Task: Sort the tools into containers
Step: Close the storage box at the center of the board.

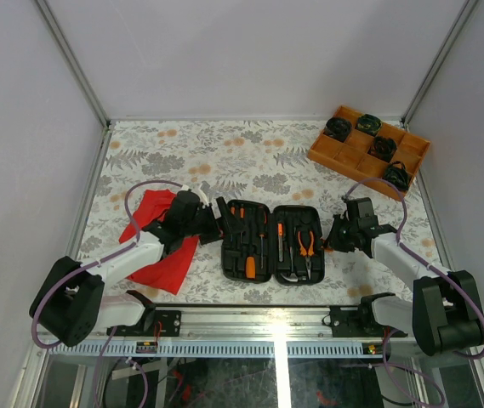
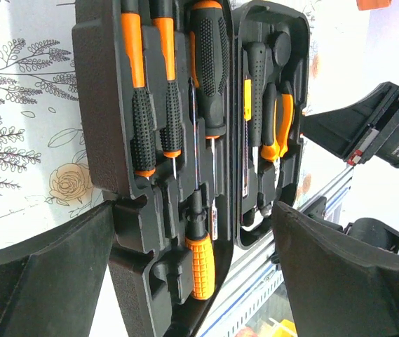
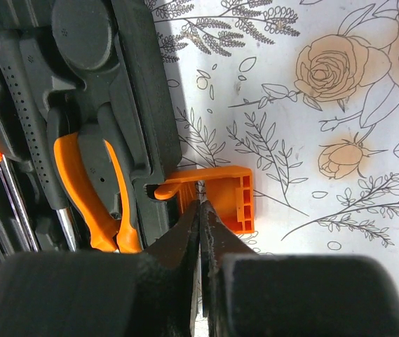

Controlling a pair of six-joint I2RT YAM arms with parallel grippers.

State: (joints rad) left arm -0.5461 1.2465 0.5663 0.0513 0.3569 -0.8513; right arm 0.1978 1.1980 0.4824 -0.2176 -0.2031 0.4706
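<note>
Right tool [image 3: 200, 210], fully closed, is touching the orange plastic latch [image 3: 227, 186] straight ahead, on the right edge of the open black ribbed tool case [image 3: 139, 84]; I'm seeing the left tool [image 2: 192, 239] gaping opposite.

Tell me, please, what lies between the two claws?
The open case, tools slotted inside, lies between the left claw and the right claw; the top view shows it.

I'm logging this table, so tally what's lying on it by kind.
Tool case: 1
Orange tray: 1
Red cloth: 1
Black round items in the tray: 4
Total: 7
</note>
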